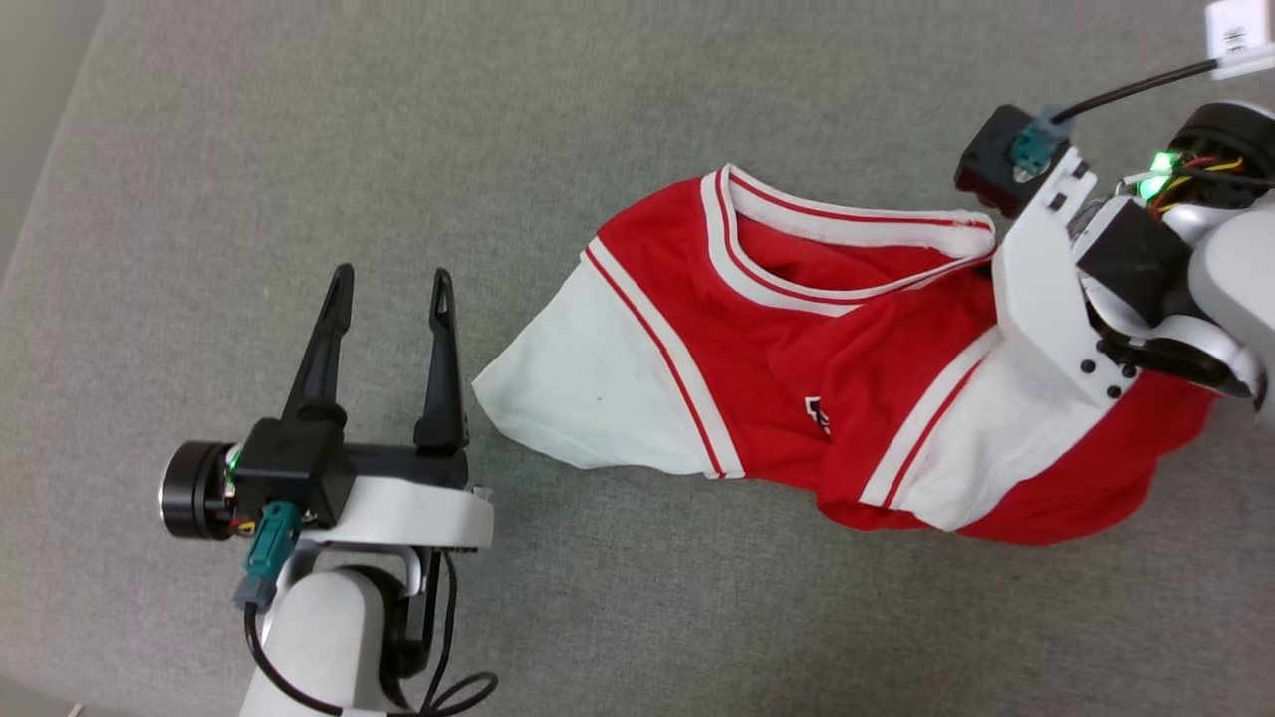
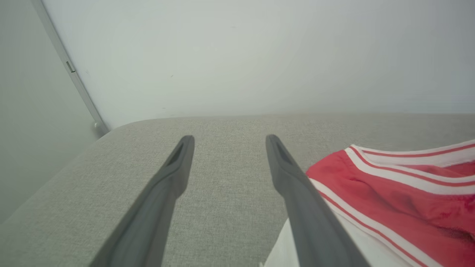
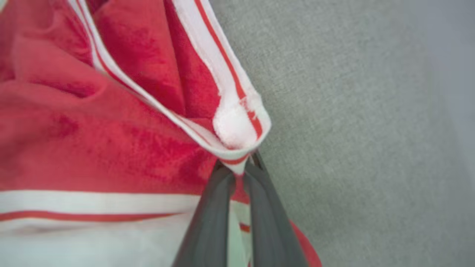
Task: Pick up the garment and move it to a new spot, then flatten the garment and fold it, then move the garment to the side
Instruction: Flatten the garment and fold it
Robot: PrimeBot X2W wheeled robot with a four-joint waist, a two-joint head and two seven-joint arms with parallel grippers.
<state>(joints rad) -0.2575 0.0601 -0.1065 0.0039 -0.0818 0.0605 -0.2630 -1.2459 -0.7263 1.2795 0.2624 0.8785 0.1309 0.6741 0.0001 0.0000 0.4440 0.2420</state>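
Observation:
The garment, a small red shirt with white sleeves and striped trim, lies crumpled on the grey fabric surface. Its collar opening faces up and one white sleeve spreads toward the left. In the right wrist view my right gripper is shut on the garment, pinching the striped collar end between its dark fingers. In the head view that arm's wrist covers the garment's right end. My left gripper stands open just left of the white sleeve, nothing between its fingers. The garment lies beside its right finger.
The grey surface's rounded corner and left edge lie beyond my left gripper, with a pale wall behind. A white tag and black cable hang at the upper right.

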